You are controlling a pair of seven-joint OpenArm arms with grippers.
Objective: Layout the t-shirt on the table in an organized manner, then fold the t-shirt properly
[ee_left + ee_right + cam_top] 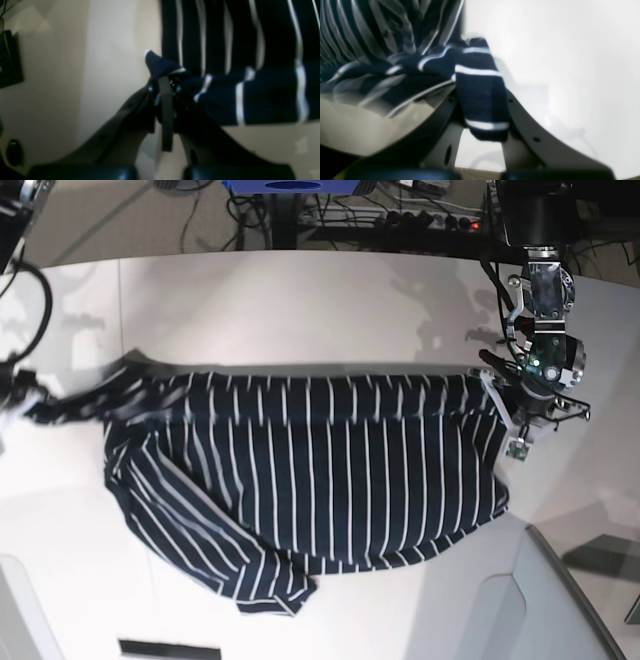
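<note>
The dark navy t-shirt (320, 480) with thin white stripes lies across the white table (300, 310), its upper edge pulled taut between both grippers and its lower left part bunched. At that edge's right end, my left gripper (500, 395) is shut on the shirt. In the left wrist view the left gripper (163, 77) pinches a cloth corner, with the t-shirt (262, 95) hanging to its right. My right gripper (22, 405), blurred at the left edge, holds the other end. In the right wrist view the right gripper (482, 105) is shut on a fold of the t-shirt (395, 50).
Cables and a power strip (430, 220) lie beyond the table's curved far edge, by a blue object (290, 185). A grey panel (560, 600) rises at the front right. A dark slot (170, 648) sits at the front edge.
</note>
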